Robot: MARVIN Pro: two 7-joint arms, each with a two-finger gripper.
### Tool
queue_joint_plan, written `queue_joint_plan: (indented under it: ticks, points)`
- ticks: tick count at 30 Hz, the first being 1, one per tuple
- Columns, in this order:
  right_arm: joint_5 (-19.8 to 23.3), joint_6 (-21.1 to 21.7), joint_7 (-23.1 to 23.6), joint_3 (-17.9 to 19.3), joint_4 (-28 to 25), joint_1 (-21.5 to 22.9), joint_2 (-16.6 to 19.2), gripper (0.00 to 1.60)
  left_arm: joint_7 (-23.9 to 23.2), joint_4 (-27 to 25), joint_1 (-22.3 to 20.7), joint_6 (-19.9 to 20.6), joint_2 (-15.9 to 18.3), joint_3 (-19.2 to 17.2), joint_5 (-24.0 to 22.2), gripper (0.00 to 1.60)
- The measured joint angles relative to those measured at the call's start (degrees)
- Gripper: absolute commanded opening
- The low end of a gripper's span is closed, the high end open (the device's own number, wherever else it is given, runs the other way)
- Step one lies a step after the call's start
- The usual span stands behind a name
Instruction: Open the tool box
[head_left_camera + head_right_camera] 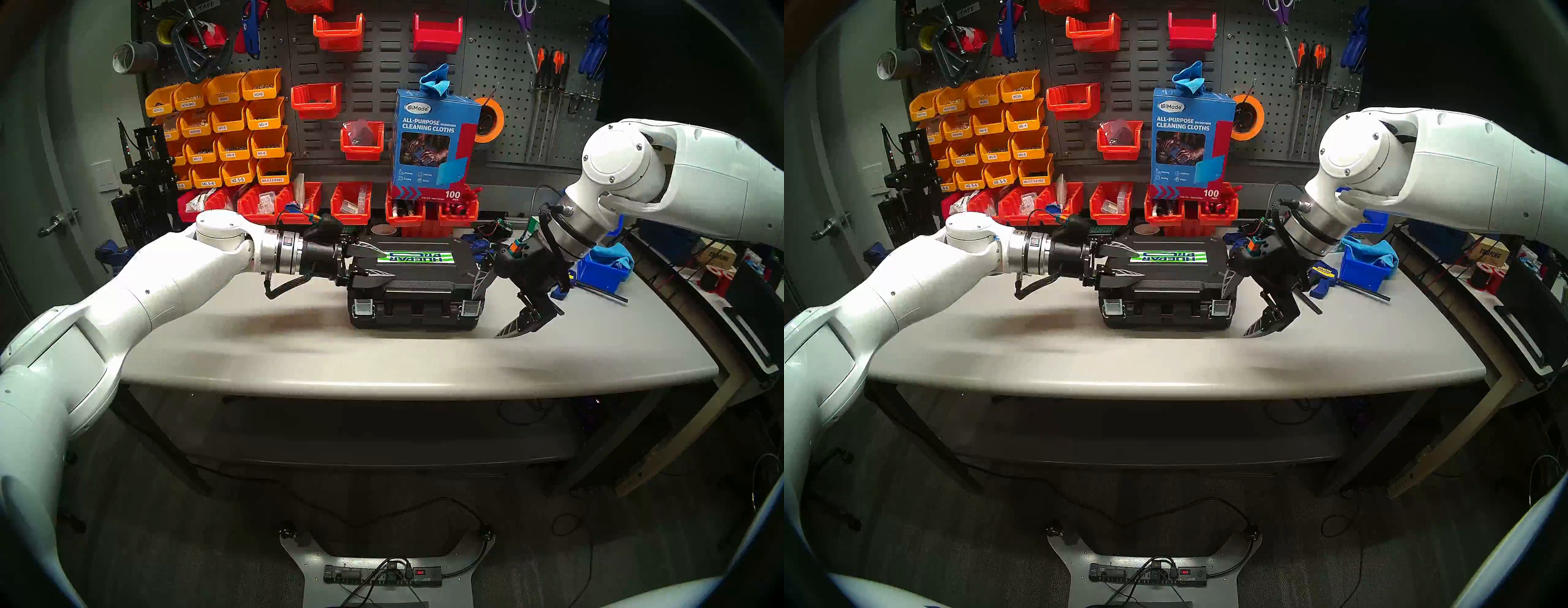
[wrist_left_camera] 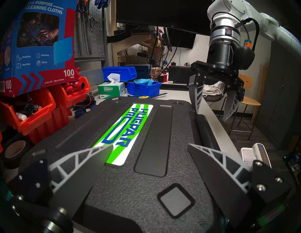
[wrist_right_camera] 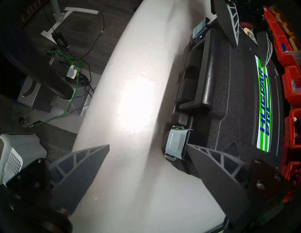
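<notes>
The black tool box (image 1: pixel 424 278) lies flat on the grey table (image 1: pixel 297 348), lid up, with its green-white-blue label (image 2: pixel 128 130) on top. Two silver latches (image 1: pixel 362 306) (image 1: pixel 471 308) lie against its front face, beside the black handle (image 3: pixel 206 78). My left gripper (image 1: pixel 388 265) is open and lies just over the lid's left end (image 2: pixel 150 145). My right gripper (image 1: pixel 484 317) is open at the box's right front corner. One of its fingers (image 3: pixel 211 164) is next to the right latch (image 3: pixel 175 144). The other is over bare table.
Red bins (image 1: pixel 352 208) and a blue cleaning-cloth box (image 1: pixel 432 140) stand close behind the tool box. A tape roll (image 1: pixel 384 230) lies behind it. A blue bin with a cloth (image 1: pixel 602 267) and a blue clamp (image 1: pixel 1325 280) sit at its right.
</notes>
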Motion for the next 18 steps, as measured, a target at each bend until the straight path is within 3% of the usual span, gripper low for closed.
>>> queue_joint_plan:
  ticks: [18]
  points:
    - [-0.50, 5.31, -3.52, 0.50, 0.42, -1.54, -5.18, 1.60, 0.09, 0.22, -0.07, 0.00, 0.16, -0.02, 0.03, 1.60]
